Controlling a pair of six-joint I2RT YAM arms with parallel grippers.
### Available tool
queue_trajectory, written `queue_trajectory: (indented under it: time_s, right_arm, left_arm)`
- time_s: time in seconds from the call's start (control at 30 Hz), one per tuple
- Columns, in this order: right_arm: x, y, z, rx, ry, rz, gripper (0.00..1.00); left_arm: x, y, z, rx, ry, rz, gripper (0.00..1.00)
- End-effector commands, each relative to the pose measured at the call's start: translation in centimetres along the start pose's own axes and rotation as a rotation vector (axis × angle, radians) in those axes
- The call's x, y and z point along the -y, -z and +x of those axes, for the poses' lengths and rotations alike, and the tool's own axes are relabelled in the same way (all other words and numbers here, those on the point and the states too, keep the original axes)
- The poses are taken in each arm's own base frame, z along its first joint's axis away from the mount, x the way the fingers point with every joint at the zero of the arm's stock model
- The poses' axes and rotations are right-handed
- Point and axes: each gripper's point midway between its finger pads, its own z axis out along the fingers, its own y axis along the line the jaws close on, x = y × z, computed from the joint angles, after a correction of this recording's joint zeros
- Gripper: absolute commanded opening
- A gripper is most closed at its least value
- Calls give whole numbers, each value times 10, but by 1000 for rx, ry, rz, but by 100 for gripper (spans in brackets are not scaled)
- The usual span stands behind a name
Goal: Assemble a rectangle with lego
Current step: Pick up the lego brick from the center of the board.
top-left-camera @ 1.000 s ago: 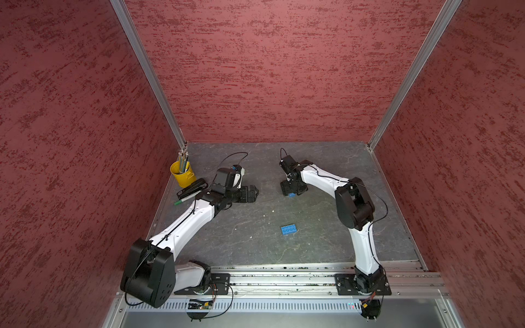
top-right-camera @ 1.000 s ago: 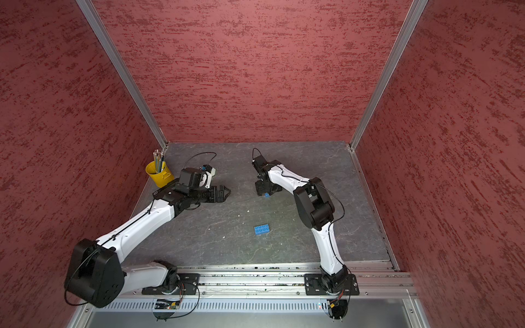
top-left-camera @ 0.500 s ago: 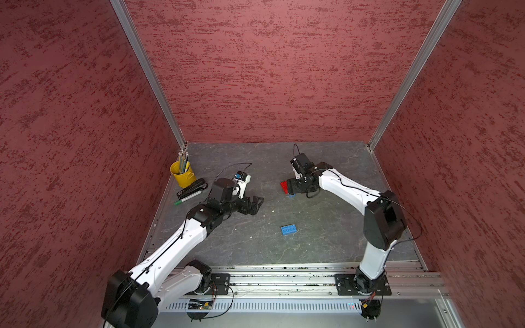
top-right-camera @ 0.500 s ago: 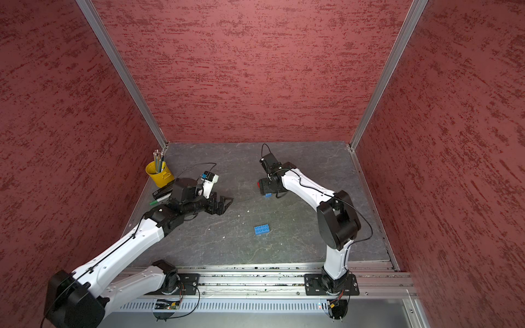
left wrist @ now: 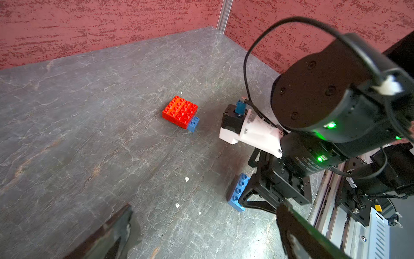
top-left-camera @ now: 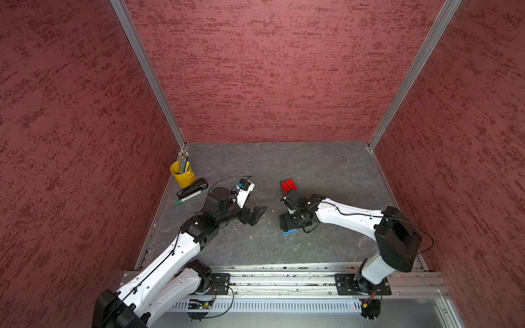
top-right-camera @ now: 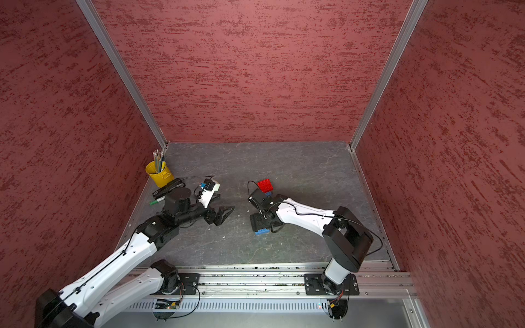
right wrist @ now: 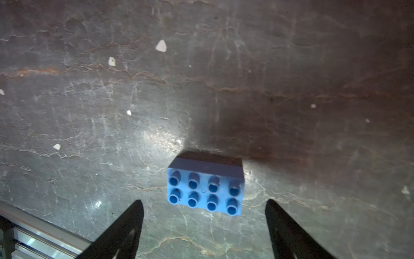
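Near the front edge of the table [top-left-camera: 326, 170], my right gripper [right wrist: 203, 201] hangs spread wide over the loose blue brick [left wrist: 238, 190], gripping nothing. The left gripper [top-left-camera: 255, 215] is spread and empty too. Closing off-centre could skid or twist that brick. The part-built rectangle [top-left-camera: 289, 185] sits farther back, well apart. I count two red bricks [left wrist: 179, 109], two blue counting the one beneath them, and two grippers.

grey table [top-left-camera: 312, 170]; blue brick [right wrist: 205, 192]; red block [left wrist: 179, 111]; yellow cup [top-left-camera: 184, 176]; perhaps stapler [top-left-camera: 192, 189]

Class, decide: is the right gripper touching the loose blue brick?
Apart. In the right wrist view, table shows between the right gripper and the blue brick on both sides.
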Motion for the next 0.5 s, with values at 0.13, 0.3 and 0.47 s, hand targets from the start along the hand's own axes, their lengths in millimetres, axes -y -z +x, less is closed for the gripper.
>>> queue_trajectory:
  time_s: [0.13, 0.3, 0.47]
  right_arm:
    - [-3, -19, 5, -25, 3, 42, 82]
    - [0, -26, 6, -31, 3, 74, 78]
    - [1, -27, 0, -16, -3, 94, 65]
  left_arm:
    - [-5, 1, -2, 15, 8, -34, 100]
    - [-7, 2, 0, 12, 3, -51, 100]
    - [-5, 1, 1, 7, 1, -38, 100]
